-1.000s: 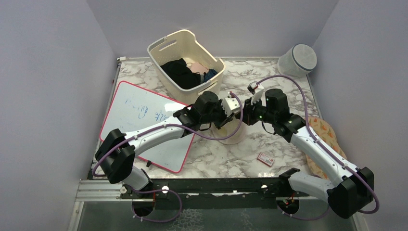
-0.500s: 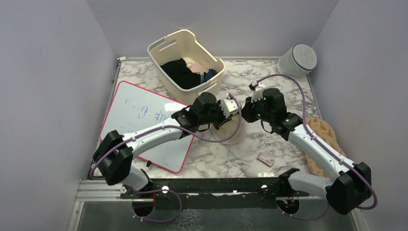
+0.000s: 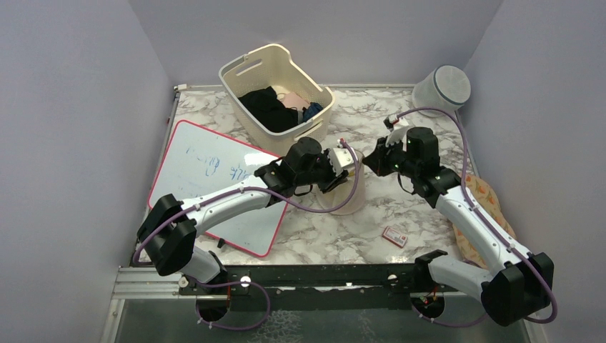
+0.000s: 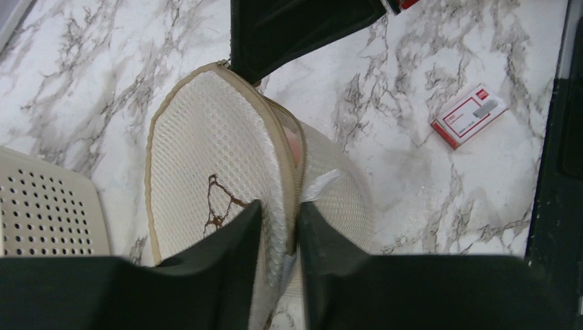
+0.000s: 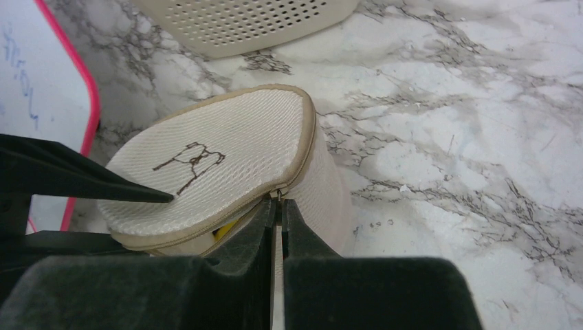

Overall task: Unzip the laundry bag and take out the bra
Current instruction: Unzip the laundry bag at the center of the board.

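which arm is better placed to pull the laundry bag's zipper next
Right. The right jaws are shut on the zipper pull at the seam of the laundry bag; the left jaws pinch its mesh lid edge, bracing it.

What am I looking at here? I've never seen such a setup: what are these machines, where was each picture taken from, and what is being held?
These are two robot arms bolted at the near edge of a marble table. One camera looks down from above and behind them; the other two sit on the wrists, each seeing its own pincer. On it lie a whiteboard, a slotted basket of clothes, a red-and-white packet and a white-grey cylinder. In the middle stands the mesh laundry bag. The left pincer clamps the rim of its flat top; the right pincer pinches the zip pull. The zip looks partly open; nothing is out yet.
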{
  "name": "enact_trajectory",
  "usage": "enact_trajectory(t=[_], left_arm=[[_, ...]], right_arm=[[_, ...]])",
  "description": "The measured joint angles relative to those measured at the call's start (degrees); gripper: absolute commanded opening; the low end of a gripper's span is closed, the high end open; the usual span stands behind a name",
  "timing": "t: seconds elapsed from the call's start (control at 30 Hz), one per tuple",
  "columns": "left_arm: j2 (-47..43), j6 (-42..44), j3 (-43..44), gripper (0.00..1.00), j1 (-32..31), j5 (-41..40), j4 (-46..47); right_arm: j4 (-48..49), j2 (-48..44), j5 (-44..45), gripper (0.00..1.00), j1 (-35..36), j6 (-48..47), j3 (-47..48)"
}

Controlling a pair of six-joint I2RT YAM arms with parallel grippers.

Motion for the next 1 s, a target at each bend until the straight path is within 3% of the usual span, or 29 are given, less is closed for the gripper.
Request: enact_trajectory(t=[0.53, 0.6, 0.67, 0.8, 0.83, 0.93, 1.0], left_arm=[[-1.42, -1.31, -0.81, 0.85, -0.09, 2.08, 0.44], [-3.19, -1.2, -1.86, 0.88, -0.09, 1.95, 0.85], [-5.05, -1.22, -2.58, 0.86, -0.04, 1.64, 1.46], [-6.84, -1.42, -2.67, 0.57, -0.02, 0.81, 2.8], [-6.95, -1.46, -2.67, 0.54, -0.02, 0.57, 2.97], [-6.84, -1.7, -2.67, 0.53, 0.07, 0.13, 2.91], [-6.73, -1.92, -2.67, 0.62, 0.07, 0.15, 2.91]], right_arm=[[-0.5, -0.76, -6.27, 0.01, 7.17, -1.22, -0.04], [-0.87, -0.74, -6.19, 0.01, 7.19, -1.44, -0.04], [-1.64, -0.68, -5.95, 0.01, 7.19, -1.64, 0.09], [-2.51, -0.57, -5.77, 0.01, 7.19, -1.86, 0.48], [-2.64, -0.66, -5.75, 0.01, 7.19, -2.05, 0.57], [-3.72, -0.66, -5.38, 0.01, 7.19, -2.82, 1.6], [-4.5, -0.63, -5.22, 0.01, 7.19, -3.52, 2.54]])
